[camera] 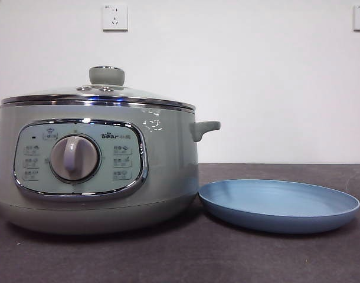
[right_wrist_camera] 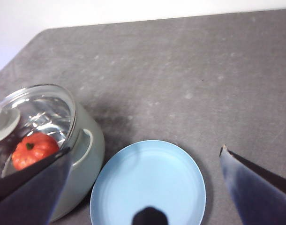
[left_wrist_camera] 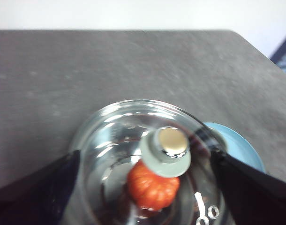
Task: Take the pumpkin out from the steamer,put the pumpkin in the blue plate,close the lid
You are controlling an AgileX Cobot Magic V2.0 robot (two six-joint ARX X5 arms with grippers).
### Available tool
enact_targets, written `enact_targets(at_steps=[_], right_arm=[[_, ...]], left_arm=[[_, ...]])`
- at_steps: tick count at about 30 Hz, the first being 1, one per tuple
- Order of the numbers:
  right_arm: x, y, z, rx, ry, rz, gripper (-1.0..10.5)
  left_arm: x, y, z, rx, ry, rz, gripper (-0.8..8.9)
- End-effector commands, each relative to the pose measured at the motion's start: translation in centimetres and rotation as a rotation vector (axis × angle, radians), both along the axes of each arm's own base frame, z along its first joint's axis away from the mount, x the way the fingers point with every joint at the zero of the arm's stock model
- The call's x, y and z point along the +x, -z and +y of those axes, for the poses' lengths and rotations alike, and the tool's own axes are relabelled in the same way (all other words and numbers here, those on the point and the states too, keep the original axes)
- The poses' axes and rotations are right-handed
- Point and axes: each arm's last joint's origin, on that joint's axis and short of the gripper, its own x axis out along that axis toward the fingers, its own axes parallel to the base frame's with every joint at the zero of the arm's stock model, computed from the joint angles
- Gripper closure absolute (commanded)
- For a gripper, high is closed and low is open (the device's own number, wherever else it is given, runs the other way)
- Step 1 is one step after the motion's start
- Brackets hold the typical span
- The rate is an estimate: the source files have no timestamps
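- Front view is showing the lid point(camera: 100, 94) sitting on the steamer point(camera: 97, 171), the blue plate point(camera: 278, 204) lying just beside the steamer on the desk point(camera: 286, 259).
- The pumpkin point(left_wrist_camera: 153, 184) is resting inside the steamer, under the lid.
- The left claw point(left_wrist_camera: 145, 187) is hanging wide above the lid; the right claw point(right_wrist_camera: 143, 187) is spreading wide over the plate.
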Motion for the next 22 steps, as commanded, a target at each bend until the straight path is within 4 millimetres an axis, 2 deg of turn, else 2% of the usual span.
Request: enact_targets(at_steps=[1,6,11,16,22], right_arm=[[0.0,-0.1,0.0,-0.002,-0.003,-0.009,3.5],[0.0,-0.1,0.0,-0.002,-0.003,-0.008,3.5],[0.0,-0.1,0.0,-0.002,-0.003,-0.007,3.5],[0.0,-0.1,0.0,-0.003,-0.003,-0.001,3.5],[0.0,-0.1,0.0,-0.003,-0.003,-0.001,3.5]], left_arm=[[1.5,-0.5,-1.6,0.006,0.075,0.011,3.42],[4.2,-0.4,-4.3,0.034,0.171,0.062,3.42],[6.5,1.3,-6.9,0.137,0.173,0.132,3.42],[7.9,3.4,-8.6,0.250,0.156,0.184,3.42],[8.8,5.1,-9.8,0.310,0.162,0.225,3.42]])
